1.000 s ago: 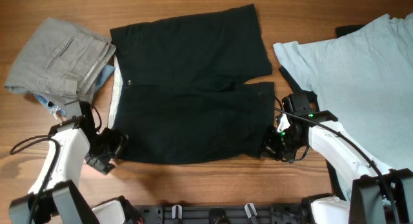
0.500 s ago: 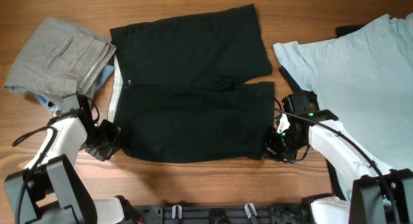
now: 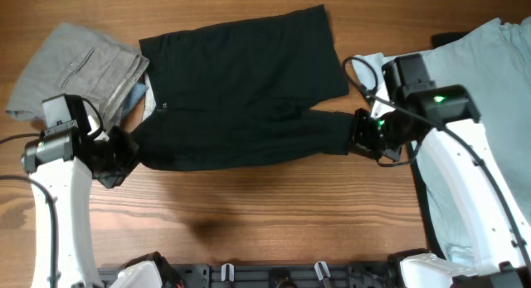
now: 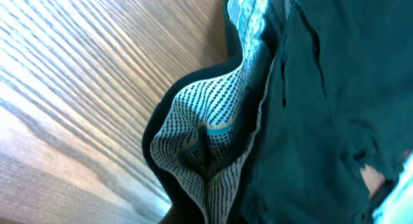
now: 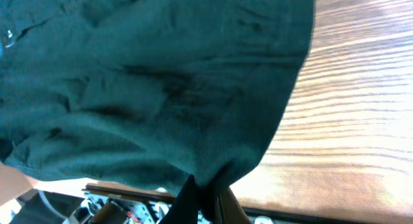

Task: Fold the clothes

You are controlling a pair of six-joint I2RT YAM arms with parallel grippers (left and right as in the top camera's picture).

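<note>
Overhead view: the left gripper (image 3: 119,155) is pinched on the near waistband corner of the black garment (image 3: 241,97). The right gripper (image 3: 367,134) is clamped on the near leg hem at the opposite end. Holding both near corners keeps the front edge raised but sagging between the arms, probably so the near half can be carried over the far half as one fold. The garment lies mid-table, its far half flat on the table (image 3: 249,213) and its near edge raised and drawn in. The cloth is matte, dark and limp, draping in soft creases from the right pinch. At the left pinch a checked lining (image 4: 200,140), white with dark dots, bunches outward. Grey trousers (image 3: 70,76) lie folded at far left. A light blue T-shirt (image 3: 473,72) is spread at right.
</note>
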